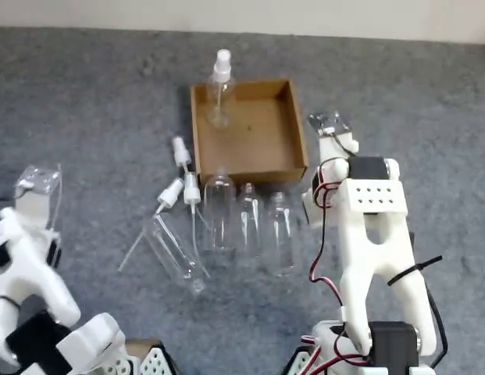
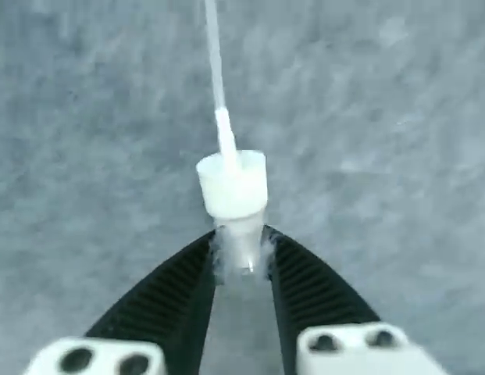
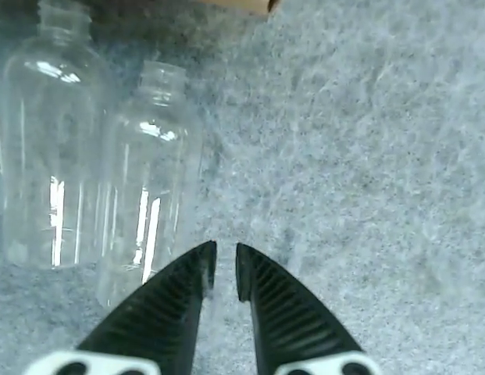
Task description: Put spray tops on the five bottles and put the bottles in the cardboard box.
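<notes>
Spray top (image 2: 233, 187), pinched at its head end between the fingers of the left gripper (image 2: 240, 241), which sits at the near left of the table (image 1: 86, 94), well apart from the bottles. Its long axis continues the line of the gripper. The collar and thin dip tube (image 2: 215, 62) point away from the jaws (probably so the tube can enter a bottle neck first). Three open bottles (image 1: 250, 219) lie side by side just near of the cardboard box (image 1: 289, 125), with their necks toward it. A fourth bottle (image 1: 176, 254) lies slanted to their left. Three loose spray tops (image 1: 192, 190) lie to the left of the box's near-left corner, beside the row. One capped bottle (image 1: 220, 90) stands upright in the far-left corner of the box, judged one of five done. The right gripper (image 3: 223, 254) hangs just right of the rightmost open bottle. Its fingers are drawn almost together with only a slit between them, and they hold nothing.
</notes>
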Action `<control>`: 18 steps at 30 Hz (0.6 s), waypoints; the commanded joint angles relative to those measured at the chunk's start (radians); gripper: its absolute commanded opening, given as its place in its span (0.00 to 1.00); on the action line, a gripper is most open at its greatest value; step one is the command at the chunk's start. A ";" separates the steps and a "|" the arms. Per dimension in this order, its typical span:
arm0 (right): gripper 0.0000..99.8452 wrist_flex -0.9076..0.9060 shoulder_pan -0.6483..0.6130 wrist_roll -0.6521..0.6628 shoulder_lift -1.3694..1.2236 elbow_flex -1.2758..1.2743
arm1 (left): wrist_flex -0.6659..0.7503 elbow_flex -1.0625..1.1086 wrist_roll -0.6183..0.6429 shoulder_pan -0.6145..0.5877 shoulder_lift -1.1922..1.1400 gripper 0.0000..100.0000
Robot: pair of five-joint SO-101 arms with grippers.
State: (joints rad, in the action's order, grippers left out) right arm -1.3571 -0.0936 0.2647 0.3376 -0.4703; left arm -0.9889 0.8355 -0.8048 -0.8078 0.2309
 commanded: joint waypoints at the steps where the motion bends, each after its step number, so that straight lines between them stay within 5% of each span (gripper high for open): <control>1: 0.01 0.015 0.008 0.011 0.042 0.005 | -0.091 -0.061 0.120 0.119 0.016 0.04; 8: 0.01 0.015 0.008 0.011 0.042 0.005 | -0.207 -0.219 0.147 0.036 0.130 0.04; 18: 0.01 0.012 0.008 0.011 0.042 0.005 | 0.035 -0.093 0.084 -0.065 0.059 0.04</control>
State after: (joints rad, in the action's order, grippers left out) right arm -1.3571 -0.0936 0.2647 0.3376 -0.4703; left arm -1.0717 0.6851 -0.6667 -0.8247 0.3230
